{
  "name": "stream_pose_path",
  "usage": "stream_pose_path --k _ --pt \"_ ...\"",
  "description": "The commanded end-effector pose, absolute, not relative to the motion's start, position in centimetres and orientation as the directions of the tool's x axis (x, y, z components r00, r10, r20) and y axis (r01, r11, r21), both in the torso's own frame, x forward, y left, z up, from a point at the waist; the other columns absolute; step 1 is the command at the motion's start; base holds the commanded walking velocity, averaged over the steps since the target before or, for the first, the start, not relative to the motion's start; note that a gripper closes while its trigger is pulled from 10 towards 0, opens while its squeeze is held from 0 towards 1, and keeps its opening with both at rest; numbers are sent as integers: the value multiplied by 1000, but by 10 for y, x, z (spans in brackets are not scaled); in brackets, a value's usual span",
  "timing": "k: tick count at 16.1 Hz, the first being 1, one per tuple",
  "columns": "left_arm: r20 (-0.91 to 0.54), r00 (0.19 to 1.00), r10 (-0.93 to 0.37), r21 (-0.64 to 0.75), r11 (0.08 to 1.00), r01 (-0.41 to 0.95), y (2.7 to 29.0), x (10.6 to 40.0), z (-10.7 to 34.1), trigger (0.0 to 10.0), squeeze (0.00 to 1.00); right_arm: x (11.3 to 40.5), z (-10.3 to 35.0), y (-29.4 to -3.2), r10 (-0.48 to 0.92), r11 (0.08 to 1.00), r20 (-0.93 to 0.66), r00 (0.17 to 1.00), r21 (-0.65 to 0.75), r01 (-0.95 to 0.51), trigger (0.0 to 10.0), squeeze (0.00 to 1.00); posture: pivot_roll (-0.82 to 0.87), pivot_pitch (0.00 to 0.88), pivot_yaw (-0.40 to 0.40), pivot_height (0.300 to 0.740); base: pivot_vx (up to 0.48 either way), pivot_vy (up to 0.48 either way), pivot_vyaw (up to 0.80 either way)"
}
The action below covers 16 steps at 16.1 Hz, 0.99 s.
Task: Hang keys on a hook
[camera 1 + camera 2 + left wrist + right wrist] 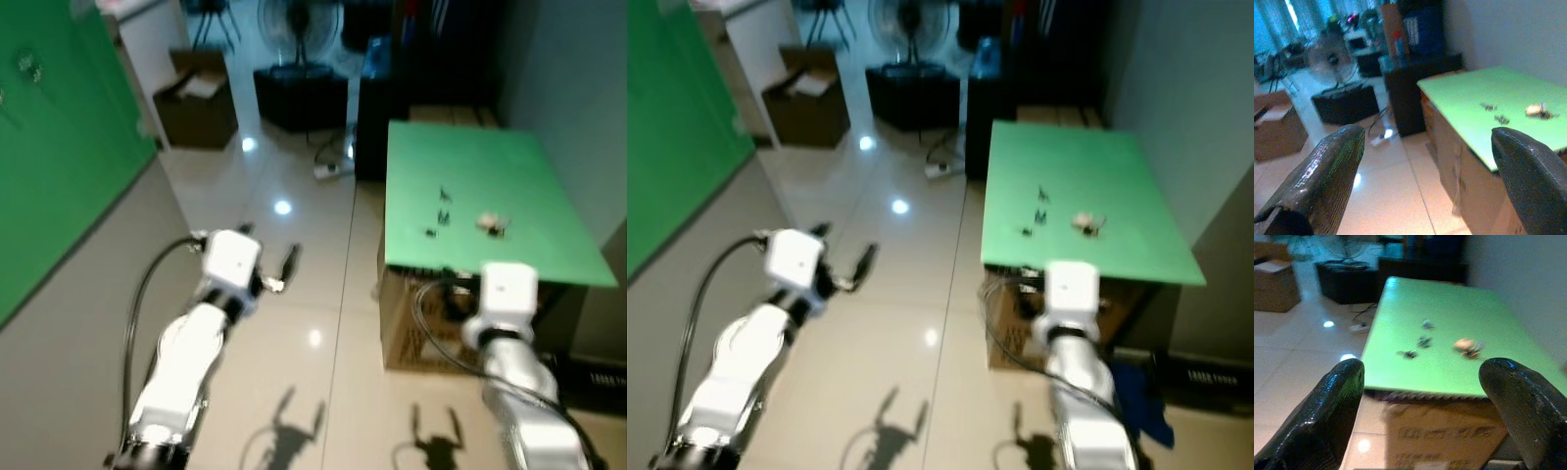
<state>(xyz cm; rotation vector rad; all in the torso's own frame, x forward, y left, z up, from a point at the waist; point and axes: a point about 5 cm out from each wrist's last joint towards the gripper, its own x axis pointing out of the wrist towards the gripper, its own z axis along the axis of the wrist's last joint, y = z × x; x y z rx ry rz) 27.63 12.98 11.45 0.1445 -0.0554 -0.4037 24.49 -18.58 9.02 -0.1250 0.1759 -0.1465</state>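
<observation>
On the green table [529,176] lies a bunch of keys with a pale tan fob [493,225], which is also in the right wrist view [1466,346]. Small dark pieces [443,211] are scattered left of it. My right gripper [1422,364] is open and empty, just short of the table's near edge and pointing at the keys. The left gripper [1427,137] hangs open and empty over the floor, left of the table, with one finger [290,259] pointing forward. A green board [59,147] stands at the left; small pale fittings [29,67] on it are too blurred to identify.
A cardboard box [411,328] sits under the table's front. Beyond are a dark cabinet [377,108], a fan [299,24] on a black box [299,98], an open carton [196,98] and a power strip [333,168]. Shiny tiled floor [294,323] lies between board and table.
</observation>
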Motion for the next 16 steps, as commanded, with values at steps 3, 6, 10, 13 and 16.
stream_pose_path --k 3,6,10,13,16 --pt "13 924 -381 165 913 374 139 278 115 10000 0 246 95 -177 -137 986 -144 980 -112 122 10000 0 -80 0 55 740 386 0 0" --pt "10 919 -394 166 907 387 137 277 114 10000 0 245 94 -178 -138 986 -149 979 -119 120 10000 0 -78 0 55 740 387 0 -517" --pt "10 908 -419 164 896 412 134 274 114 10000 0 244 94 -177 -137 986 -160 978 -120 118 10000 0 -76 0 52 740 387 0 0" --pt "5 892 -452 157 881 446 127 270 112 10000 0 240 91 -179 -145 986 -174 974 -106 128 10000 0 -82 0 56 740 385 0 -800" --pt "1 889 -459 153 878 453 124 269 111 10000 0 237 90 -179 -146 986 -179 973 -104 129 10000 0 -86 0 59 740 387 0 -800"
